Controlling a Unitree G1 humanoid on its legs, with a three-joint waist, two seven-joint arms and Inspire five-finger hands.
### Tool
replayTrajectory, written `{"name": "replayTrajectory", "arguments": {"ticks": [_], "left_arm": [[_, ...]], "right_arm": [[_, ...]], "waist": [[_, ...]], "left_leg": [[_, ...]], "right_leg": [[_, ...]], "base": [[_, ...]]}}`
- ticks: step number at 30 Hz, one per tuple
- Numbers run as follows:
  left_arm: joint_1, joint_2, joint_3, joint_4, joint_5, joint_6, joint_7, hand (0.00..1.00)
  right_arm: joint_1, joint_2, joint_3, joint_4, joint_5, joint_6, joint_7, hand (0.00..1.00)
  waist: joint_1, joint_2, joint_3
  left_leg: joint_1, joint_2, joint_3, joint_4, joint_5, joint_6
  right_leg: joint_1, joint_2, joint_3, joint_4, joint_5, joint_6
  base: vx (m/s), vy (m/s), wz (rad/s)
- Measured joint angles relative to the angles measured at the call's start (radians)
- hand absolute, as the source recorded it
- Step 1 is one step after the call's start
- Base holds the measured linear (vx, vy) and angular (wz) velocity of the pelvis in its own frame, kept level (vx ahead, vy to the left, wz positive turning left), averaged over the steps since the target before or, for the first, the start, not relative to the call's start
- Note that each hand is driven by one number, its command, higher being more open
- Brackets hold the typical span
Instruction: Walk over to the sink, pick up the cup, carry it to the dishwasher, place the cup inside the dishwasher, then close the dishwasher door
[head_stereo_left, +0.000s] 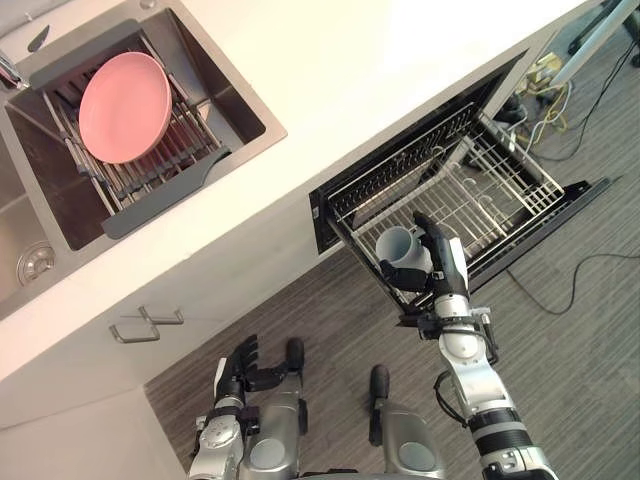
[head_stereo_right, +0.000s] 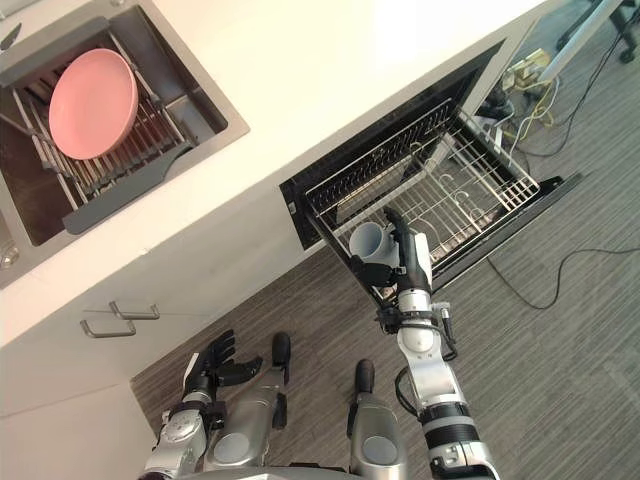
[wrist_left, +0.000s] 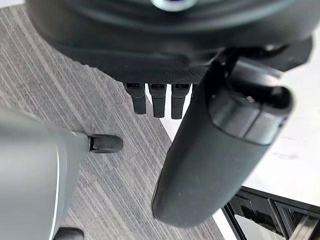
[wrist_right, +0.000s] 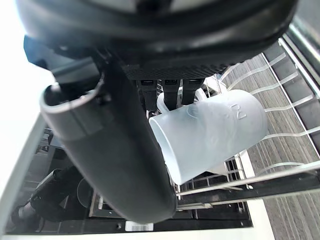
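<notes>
A pale frosted cup is held roughly upright in my right hand, whose fingers and thumb are curled round it. In the right wrist view the cup hangs just above the wire rack. The hand holds the cup over the front left corner of the pulled-out dishwasher rack. My left hand hangs low near the floor in front of the cabinets, with its fingers relaxed and nothing in it.
A steel sink is set in the white counter at the left, with a pink plate on a drying rack in it. A drawer handle sits below. Cables lie on the floor right of the dishwasher.
</notes>
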Motion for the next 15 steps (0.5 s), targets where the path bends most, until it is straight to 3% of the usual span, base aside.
{"name": "replayTrajectory", "arguments": {"ticks": [5,15], "left_arm": [[0.024,0.001,-0.005,0.0,0.008,0.004,-0.006,0.9],[0.065,-0.002,-0.017,0.008,0.017,0.007,-0.014,0.9]], "right_arm": [[0.051,0.002,0.0,-0.008,-0.036,0.0,0.001,0.9],[0.083,0.009,-0.039,-0.009,-0.051,0.002,-0.007,0.9]], "waist": [[-0.002,0.008,-0.049],[-0.006,0.022,-0.089]], "left_leg": [[0.022,0.0,0.0,-0.004,-0.004,-0.005],[0.04,0.003,0.002,-0.01,-0.009,-0.009]], "right_leg": [[0.027,0.001,0.0,-0.016,0.0,0.0],[0.049,0.007,0.005,-0.046,0.011,-0.002]], "base": [[0.0,0.0,0.0],[0.0,-0.002,-0.01]]}}
